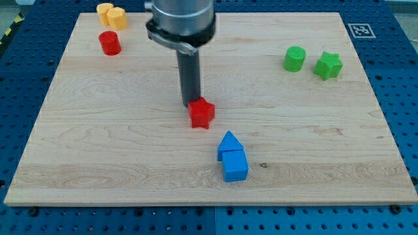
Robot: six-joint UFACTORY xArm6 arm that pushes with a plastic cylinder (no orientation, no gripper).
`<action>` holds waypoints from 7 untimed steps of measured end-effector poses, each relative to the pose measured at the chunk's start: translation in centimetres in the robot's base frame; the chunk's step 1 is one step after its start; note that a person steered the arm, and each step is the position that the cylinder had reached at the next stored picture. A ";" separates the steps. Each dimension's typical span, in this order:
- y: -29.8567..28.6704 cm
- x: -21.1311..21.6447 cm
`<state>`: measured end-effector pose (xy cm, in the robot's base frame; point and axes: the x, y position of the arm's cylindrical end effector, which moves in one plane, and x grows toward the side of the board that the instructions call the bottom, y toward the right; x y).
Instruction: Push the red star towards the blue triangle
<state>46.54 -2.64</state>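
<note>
Red star [202,113] upright, glossy; my tip [191,104] touching its upper-left; no jaws, nothing held

A: The tip [190,104] sits right against the upper left edge of the red star [202,113], so nothing lies between those two.

B: And from the star down to the blue triangle [228,143]?

A: Bare board, a short open lane. The blue cube [235,166] is touching the triangle on its lower side, blocking that side.

B: The rest?

A: Red cylinder [110,43] and two yellow blocks [112,15] are bunched at the top left corner; green cylinder [294,59] and green star [328,65] stand well apart on the right. The wooden board [98,143] lies open across the lower left.
</note>
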 end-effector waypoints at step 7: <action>-23.5 -15.5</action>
